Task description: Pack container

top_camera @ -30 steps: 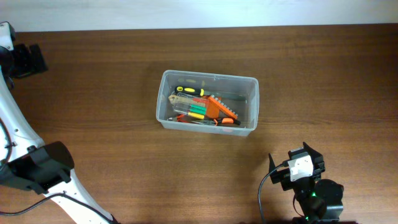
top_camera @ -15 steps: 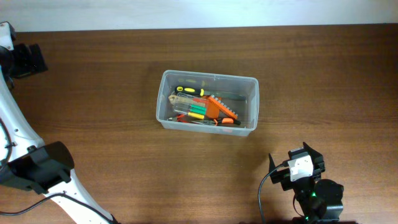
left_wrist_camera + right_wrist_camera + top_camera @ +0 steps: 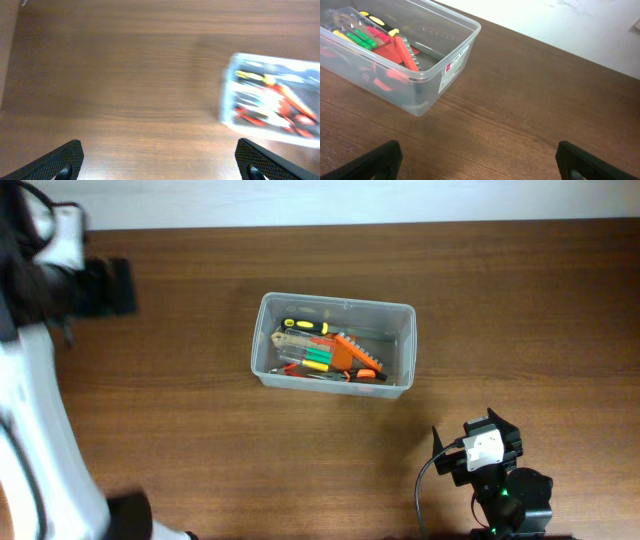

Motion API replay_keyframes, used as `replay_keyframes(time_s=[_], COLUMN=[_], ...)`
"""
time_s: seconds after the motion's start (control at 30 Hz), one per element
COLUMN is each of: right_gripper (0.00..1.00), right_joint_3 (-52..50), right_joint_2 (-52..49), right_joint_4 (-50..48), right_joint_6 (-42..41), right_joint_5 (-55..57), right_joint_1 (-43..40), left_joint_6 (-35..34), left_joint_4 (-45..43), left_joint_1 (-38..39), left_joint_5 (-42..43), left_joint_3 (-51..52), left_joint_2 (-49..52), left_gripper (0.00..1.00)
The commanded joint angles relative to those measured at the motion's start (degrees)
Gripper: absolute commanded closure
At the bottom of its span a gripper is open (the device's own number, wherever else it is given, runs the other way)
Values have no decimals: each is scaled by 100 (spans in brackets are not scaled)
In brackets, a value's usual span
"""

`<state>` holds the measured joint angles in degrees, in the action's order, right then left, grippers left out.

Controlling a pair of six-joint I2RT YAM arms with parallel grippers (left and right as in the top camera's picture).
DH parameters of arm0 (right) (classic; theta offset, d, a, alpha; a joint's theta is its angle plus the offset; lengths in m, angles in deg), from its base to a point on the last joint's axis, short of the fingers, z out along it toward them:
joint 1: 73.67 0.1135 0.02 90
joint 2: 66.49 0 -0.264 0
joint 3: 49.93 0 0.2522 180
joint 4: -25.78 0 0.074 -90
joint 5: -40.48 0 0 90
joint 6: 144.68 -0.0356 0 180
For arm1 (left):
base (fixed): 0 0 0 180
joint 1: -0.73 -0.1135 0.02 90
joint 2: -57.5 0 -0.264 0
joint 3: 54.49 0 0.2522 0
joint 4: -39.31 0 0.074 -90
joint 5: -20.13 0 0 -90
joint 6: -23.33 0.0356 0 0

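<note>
Container [image 3: 380, 304] mid-frame on worktop [image 3: 180, 430], tools [image 3: 325, 352] inside. Left end effector [image 3: 160, 165] upper left, right end effector [image 3: 480, 162] lower right: both wide, empty. Risk: low approach clips container, shoves it sideways.

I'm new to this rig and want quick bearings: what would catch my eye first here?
The clear container in the middle of the table stands out, with bright tools heaped in its left part: an orange tool and green-handled screwdrivers. The left arm shows as a white blur along the overhead view's left edge. The left claw and the right claw are both open and empty.
</note>
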<state>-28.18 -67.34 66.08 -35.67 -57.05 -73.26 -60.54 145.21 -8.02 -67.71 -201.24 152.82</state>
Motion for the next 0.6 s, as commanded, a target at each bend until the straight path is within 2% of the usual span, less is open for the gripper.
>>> replay_keyframes(time_s=[0.0,0.07,0.13,0.27,0.33,0.43,0.57], right_gripper=[1,1,1,1,1,2,1], right_joint_3=[-46,-46,-46,-46,-46,-46,-46], right_joint_2=[66,66,66,66,66,66,66], right_joint_4=[-22,-22,-22,-22,-22,-22,-22], right_joint_6=[-66,-68,-66,-68,-68,-68,-68], right_joint_5=[68,68,68,68,68,68,68], right_joint_1=[-48,-48,-48,-48,-48,-48,-48], left_joint_6=[-52,-55,-234,-553,-551,-549,-549], left_joint_4=[-282,-931,-2004,-4214,-4944,-5713,-5919], left_joint_1=[748,1071,1241,1311,1309,1309,1309], left_joint_5=[-415,-603,-599,-431,-437,-501,-498], left_joint_3=[997,1744,2594,4538,5469,7012,8358], left_joint_2=[-1182,-1915,-2603,-3945,-4579,-5617,-6614], left_gripper=[1,1,1,1,1,1,1])
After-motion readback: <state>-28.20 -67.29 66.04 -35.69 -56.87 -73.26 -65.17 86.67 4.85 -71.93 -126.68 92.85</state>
